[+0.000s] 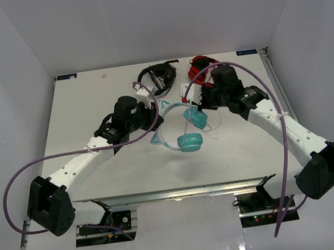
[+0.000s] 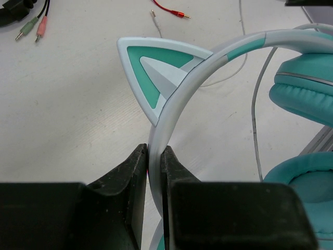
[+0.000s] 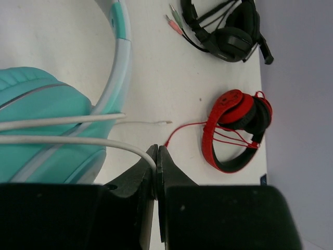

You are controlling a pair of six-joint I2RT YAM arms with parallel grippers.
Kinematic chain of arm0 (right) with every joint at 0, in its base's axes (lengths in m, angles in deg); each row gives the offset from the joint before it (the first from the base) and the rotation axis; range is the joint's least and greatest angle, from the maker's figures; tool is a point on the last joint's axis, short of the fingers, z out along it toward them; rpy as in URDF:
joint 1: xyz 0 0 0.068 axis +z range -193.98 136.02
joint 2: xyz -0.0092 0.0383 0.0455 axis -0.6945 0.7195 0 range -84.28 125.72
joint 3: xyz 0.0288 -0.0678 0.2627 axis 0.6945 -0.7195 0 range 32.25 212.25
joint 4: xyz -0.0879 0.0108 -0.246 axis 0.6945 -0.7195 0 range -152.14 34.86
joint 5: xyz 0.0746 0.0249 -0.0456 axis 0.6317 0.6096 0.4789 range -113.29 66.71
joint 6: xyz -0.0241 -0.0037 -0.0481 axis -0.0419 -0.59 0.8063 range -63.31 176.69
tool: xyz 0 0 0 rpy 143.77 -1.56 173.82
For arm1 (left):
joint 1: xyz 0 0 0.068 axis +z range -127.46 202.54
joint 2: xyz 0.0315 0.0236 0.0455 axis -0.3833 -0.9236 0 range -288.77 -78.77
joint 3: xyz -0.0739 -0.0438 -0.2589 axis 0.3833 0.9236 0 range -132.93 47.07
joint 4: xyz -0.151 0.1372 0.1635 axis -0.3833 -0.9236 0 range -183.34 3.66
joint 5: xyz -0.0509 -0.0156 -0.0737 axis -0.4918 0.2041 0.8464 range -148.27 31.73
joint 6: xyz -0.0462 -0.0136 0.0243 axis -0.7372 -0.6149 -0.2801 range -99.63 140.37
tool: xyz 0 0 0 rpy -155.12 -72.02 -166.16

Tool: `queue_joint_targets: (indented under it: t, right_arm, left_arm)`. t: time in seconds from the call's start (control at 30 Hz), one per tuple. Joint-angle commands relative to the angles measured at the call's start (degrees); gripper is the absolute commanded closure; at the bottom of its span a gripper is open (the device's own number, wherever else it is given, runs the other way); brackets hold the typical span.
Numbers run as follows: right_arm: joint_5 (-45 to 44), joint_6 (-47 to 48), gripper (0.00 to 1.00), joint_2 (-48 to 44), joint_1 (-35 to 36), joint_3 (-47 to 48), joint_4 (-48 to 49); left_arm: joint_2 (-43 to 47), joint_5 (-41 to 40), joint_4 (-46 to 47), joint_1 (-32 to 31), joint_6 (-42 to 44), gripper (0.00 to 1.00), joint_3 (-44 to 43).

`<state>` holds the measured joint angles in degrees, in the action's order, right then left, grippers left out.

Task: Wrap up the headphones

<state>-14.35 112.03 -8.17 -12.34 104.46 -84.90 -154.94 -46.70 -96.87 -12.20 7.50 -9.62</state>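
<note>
Teal headphones [image 1: 189, 142], whitish cat-ear headband, held up above the table [image 1: 85, 108], white cable [image 3: 62, 121] loose.

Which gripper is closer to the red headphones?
Right. The right gripper pinches the cable near the red headphones; the left gripper clamps the teal headband, farther off.

Red headphones [image 3: 232, 105] are lying on the white table [image 3: 156, 73] beyond the right gripper [image 3: 156, 152] — black headphones [image 3: 229, 36] are sitting farther ahead of it.
</note>
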Motion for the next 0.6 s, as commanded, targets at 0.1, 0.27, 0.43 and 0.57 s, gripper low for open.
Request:
queue_joint_targets:
  t: [0.1, 0.27, 0.43, 0.57]
  right_arm:
    - [20.33, -9.45, 0.92, 0.12, -7.17, -0.56, 2.66]
    - [32.86, -13.09, 0.90, 1.25, -9.68, -2.25, 2.87]
    - [41.37, -18.30, 0.89, 4.08, -10.47, -1.81, 4.46]
    - [47.25, -21.62, 0.87, 7.19, -11.11, 0.54, 4.91]
  left_arm:
    - [5.70, 3.07, 3.41, -0.41, -3.40, 1.00, -1.62]
    - [6.22, 3.64, 3.41, -0.41, -6.21, 1.00, -4.94]
    - [6.43, 5.50, 3.40, -0.41, -8.47, 1.00, -8.75]
    - [6.06, 6.71, 3.24, -0.47, -10.24, 1.00, -11.43]
